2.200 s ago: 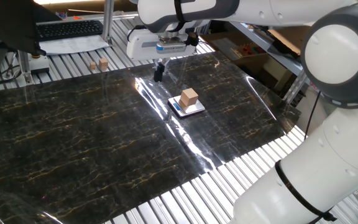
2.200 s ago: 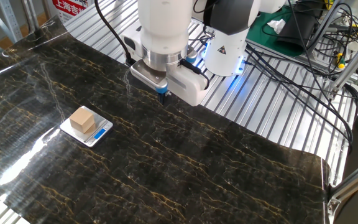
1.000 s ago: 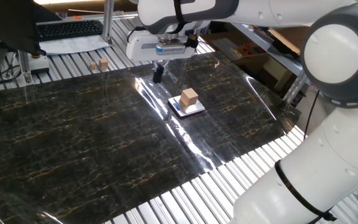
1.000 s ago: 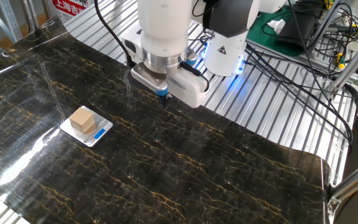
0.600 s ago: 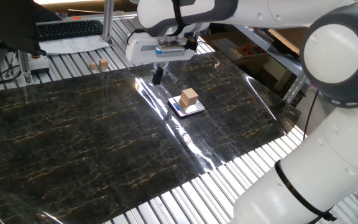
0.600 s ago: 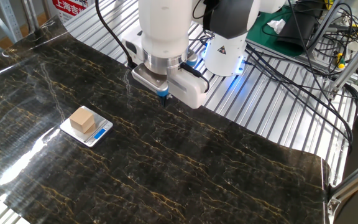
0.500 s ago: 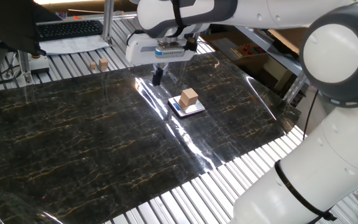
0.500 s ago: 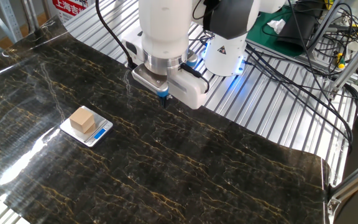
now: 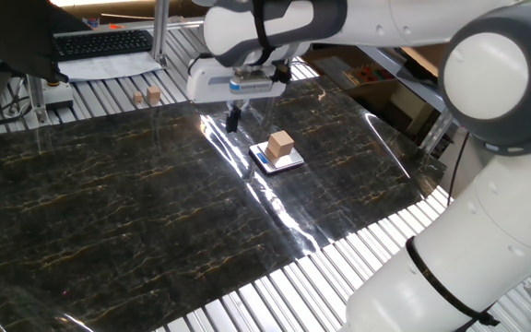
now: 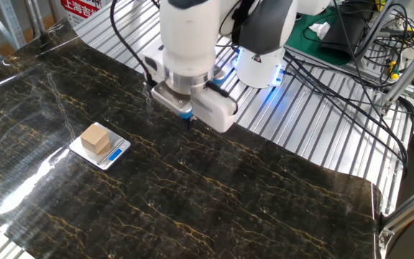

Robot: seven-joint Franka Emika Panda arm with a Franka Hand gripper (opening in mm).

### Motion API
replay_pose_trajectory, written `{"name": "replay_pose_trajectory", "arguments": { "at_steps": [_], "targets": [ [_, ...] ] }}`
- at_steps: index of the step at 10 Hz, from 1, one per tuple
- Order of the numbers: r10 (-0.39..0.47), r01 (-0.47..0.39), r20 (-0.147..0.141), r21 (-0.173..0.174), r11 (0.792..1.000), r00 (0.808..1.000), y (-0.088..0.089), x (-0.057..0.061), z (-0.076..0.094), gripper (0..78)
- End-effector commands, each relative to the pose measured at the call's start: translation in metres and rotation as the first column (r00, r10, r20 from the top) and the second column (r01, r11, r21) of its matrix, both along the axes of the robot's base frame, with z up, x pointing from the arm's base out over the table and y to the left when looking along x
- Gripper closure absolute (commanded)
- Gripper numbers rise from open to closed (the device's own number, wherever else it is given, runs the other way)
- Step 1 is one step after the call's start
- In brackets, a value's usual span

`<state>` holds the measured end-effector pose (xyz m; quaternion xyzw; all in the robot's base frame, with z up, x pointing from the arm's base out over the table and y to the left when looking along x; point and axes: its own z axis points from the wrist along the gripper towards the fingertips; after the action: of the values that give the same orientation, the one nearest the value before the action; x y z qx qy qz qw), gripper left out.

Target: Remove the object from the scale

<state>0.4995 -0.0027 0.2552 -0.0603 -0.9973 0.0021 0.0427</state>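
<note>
The light-brown wooden cube [image 9: 281, 143] sits on the small square scale [image 9: 277, 159] on the dark marbled mat; it also shows in the other fixed view [image 10: 95, 139] on the scale [image 10: 101, 152] with its blue-marked front edge. My gripper [image 9: 232, 120] hangs above the mat to the left of and behind the scale, apart from the cube. In the other fixed view the gripper [image 10: 187, 121] is to the right of the scale. Its dark fingers are close together and hold nothing.
Two small wooden blocks [image 9: 147, 95] stand on the slatted table beyond the mat. A keyboard [image 9: 101, 42] and paper sheets [image 9: 109, 65] lie at the back left. The robot base [image 10: 262, 65] and cables [image 10: 351, 79] stand behind the mat.
The gripper has moved slightly lower. The cube and scale have not moved.
</note>
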Motion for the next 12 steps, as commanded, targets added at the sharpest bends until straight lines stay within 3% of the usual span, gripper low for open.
{"name": "replay_pose_trajectory", "arguments": {
  "at_steps": [1,5,12],
  "targets": [
    [0.013,-0.013,0.022,-0.003,1.0,1.0,-0.015,0.009,-0.018,77.6],
    [0.024,-0.024,0.021,-0.004,1.0,0.999,-0.032,0.015,-0.03,77.6],
    [0.037,-0.037,0.03,-0.006,0.999,0.999,-0.034,0.022,-0.051,77.6]
  ]
}}
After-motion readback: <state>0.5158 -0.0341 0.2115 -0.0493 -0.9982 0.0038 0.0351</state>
